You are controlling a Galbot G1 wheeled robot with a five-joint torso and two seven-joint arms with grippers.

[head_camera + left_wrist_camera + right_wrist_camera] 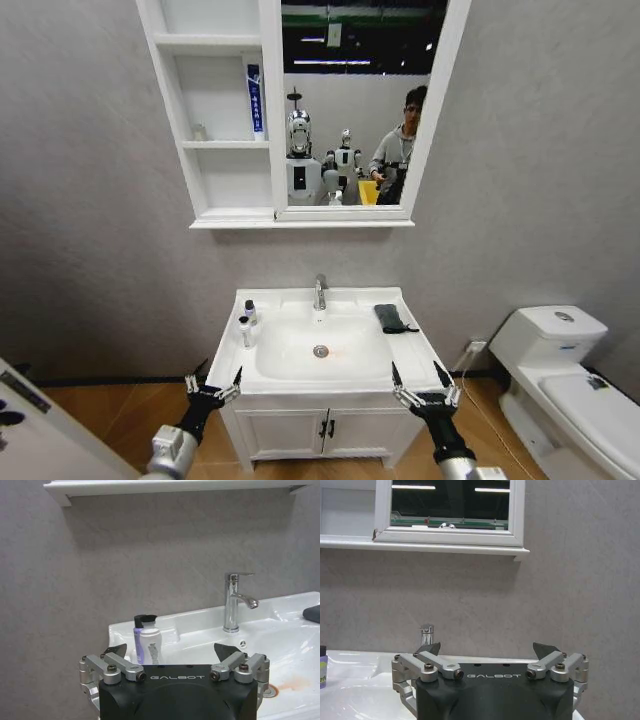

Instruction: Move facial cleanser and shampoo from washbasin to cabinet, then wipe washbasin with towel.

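Both the left gripper and right gripper hang spread apart at lower frame, while the two small bottles left of centre look light, slick and tippy, best pinched mid-body.

Two small bottles and dark towel on washbasin, both grippers spread before its front edge.

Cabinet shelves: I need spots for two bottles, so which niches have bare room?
Cabinet: the bottom niche is bare, and the middle niche is free between a small item at left and the blue-labelled tube at right.
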